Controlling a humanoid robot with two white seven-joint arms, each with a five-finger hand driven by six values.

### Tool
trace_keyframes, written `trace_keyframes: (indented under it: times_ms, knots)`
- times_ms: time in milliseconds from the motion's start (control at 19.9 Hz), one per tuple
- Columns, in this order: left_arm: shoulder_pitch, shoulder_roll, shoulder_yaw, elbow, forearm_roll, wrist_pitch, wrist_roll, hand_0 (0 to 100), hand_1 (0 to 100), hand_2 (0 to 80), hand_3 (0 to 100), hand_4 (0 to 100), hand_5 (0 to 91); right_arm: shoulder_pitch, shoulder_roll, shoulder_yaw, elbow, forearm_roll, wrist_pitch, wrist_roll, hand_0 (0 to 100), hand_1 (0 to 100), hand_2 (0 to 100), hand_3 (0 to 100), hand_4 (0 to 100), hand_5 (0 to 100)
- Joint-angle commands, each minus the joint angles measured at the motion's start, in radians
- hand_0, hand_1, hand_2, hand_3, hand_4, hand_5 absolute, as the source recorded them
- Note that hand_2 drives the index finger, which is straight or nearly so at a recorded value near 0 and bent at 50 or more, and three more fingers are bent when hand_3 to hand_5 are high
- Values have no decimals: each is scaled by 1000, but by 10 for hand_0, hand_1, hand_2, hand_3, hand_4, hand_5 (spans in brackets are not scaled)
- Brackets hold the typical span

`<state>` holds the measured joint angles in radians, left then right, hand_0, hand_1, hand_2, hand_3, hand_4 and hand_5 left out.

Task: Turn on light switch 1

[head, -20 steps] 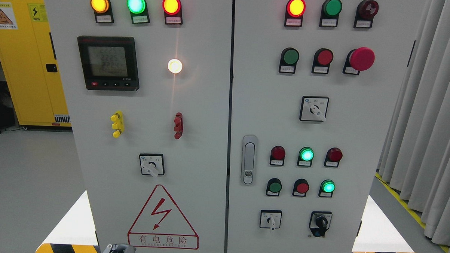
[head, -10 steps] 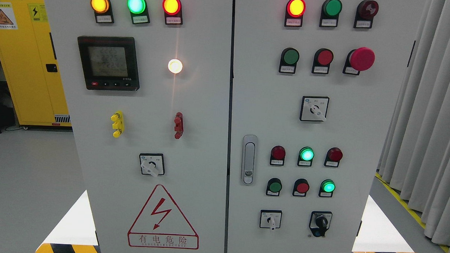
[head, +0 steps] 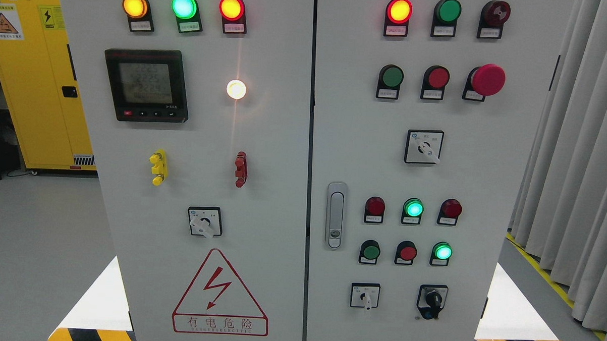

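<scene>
**Item: control cabinet (head: 274,139), 2 doors, head view. Landmark: door handle (head: 336,214).**

- Hands: neither the left nor the right hand is being shown. Whether the fingers are spread, pressed together or pinching anything cannot be told. Nothing on the panel is being touched.
- Light switch 1: it is not being picked out with certainty, because the label plates are too small to read. 4 rotary controls are being offered as candidates:
  - a white selector (head: 205,222) left of the door handle, on the left door;
  - a second selector (head: 424,146) above and right of the handle;
  - a third selector (head: 365,296) below and just right of the handle;
  - a black knob (head: 433,299) below and further right of the handle.
- Lamps:
  - a white lamp (head: 235,89) is glowing above and left of the handle;
  - 2 green lamps (head: 413,208) (head: 442,251) are glowing right of the handle;
  - the red and dark green buttons around them are being left unlit.
- Meter (head: 146,84): it is sitting well up and left of the handle, and figures are being displayed on it.
- Progress: this is being judged as uncertain. With no hand at any control, either the turn is finished and the arm is clear, or the reach is not begun. The glowing white lamp is possibly pointing to a finished turn. If it is not finished, the reach, the grasp and the turn are all being left to do.
</scene>
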<state>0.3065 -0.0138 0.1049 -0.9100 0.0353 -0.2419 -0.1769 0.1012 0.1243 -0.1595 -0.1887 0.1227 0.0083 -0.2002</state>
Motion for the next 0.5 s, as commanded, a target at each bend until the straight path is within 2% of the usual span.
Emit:
trace_keyframes:
  times_ms: [0,100,251,351,451]
  knots:
    - [-38,11,22,560,-61,42,-13,181,274,0,0,0,0,0,0,0,0,0,-1,1,0,500,40,0,0,0]
    - [-61,11,22,632,-86,62,-16,194,274,0,0,0,0,0,0,0,0,0,-1,1,0,500,40,0,0,0]
    - [-67,9,22,657,-86,75,-18,214,259,0,0,0,0,0,0,0,0,0,-1,-1,0,500,40,0,0,0]
    - [-89,5,21,677,-86,116,-18,231,200,0,0,0,0,0,0,0,0,0,-1,1,0,500,40,0,0,0]
    - [-110,3,21,698,-86,141,-19,236,185,0,0,0,0,0,0,0,0,0,-1,-1,0,500,40,0,0,0]
